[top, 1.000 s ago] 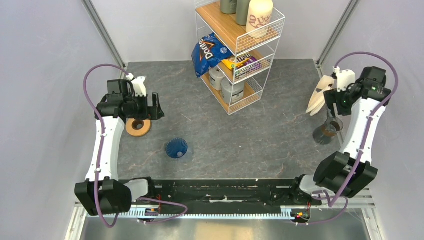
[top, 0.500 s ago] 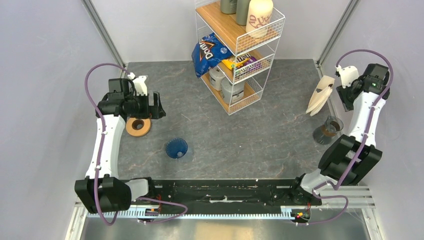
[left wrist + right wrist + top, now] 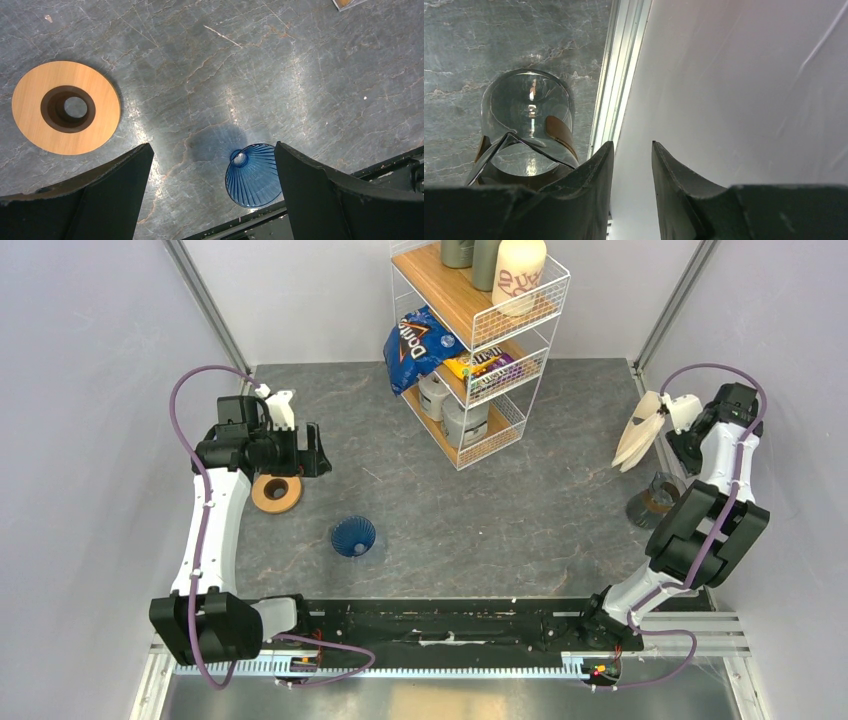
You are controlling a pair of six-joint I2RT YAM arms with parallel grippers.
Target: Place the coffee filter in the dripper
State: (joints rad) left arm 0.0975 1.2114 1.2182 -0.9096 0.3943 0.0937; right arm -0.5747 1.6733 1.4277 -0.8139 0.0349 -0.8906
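Grey marbled table [image 3: 560, 490], pale walls. Coffee filter [image 3: 638, 430] tilted at far right edge, just beside right wrist; contact and support unclear, out of right wrist view. Right gripper [image 3: 631, 147]: jaws at slim gap, nothing between, wall behind; fingers hidden from above. Glass carafe [image 3: 526, 125] below, partly cut off. Dripper [image 3: 353, 536] left of centre, well apart from coffee filter. Left gripper [image 3: 212, 147] spread wide, empty, above dripper and wooden ring [image 3: 66, 107].

Bright even light; soft shadows; mild glare; frames sharp
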